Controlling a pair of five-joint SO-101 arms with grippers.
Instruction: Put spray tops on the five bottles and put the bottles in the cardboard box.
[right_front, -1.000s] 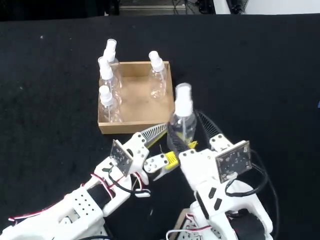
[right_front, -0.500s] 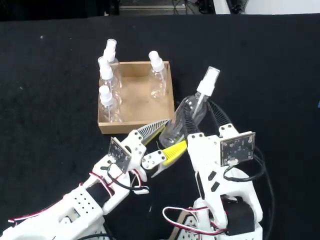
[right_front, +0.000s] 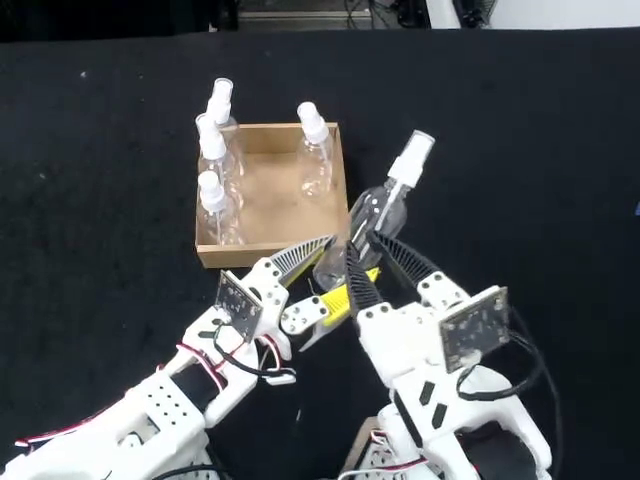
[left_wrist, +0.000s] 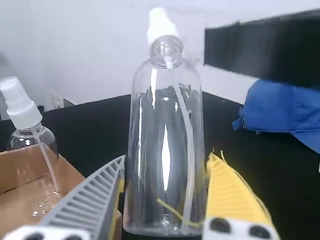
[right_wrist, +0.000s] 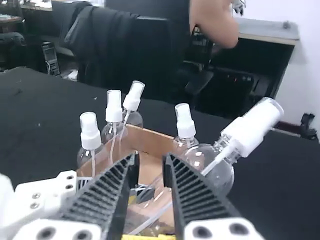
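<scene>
A clear bottle (right_front: 367, 222) with a white spray top (right_front: 411, 158) leans away from the arms, just right of the cardboard box (right_front: 270, 255). My left gripper (right_front: 350, 257) is shut on its lower body, with the grey and yellow fingers (left_wrist: 227, 200) pressed on either side of the bottle (left_wrist: 165, 150). My right gripper (right_front: 365, 242) sits close behind, its black fingers (right_wrist: 192, 200) slightly apart; one finger crosses over the bottle (right_wrist: 212, 167). Several capped bottles (right_front: 215, 190) stand inside the box (right_wrist: 150, 142).
The box takes up the far-left middle of the black table (right_front: 520, 150), with bare cloth to its right and left. A blue cloth thing (left_wrist: 285, 110) lies off to one side in the left wrist view.
The bottle went from upright to leaning away to the right. My right arm ended up close to where it was while the left gripper's fingers stayed around the bottle's lower body.
</scene>
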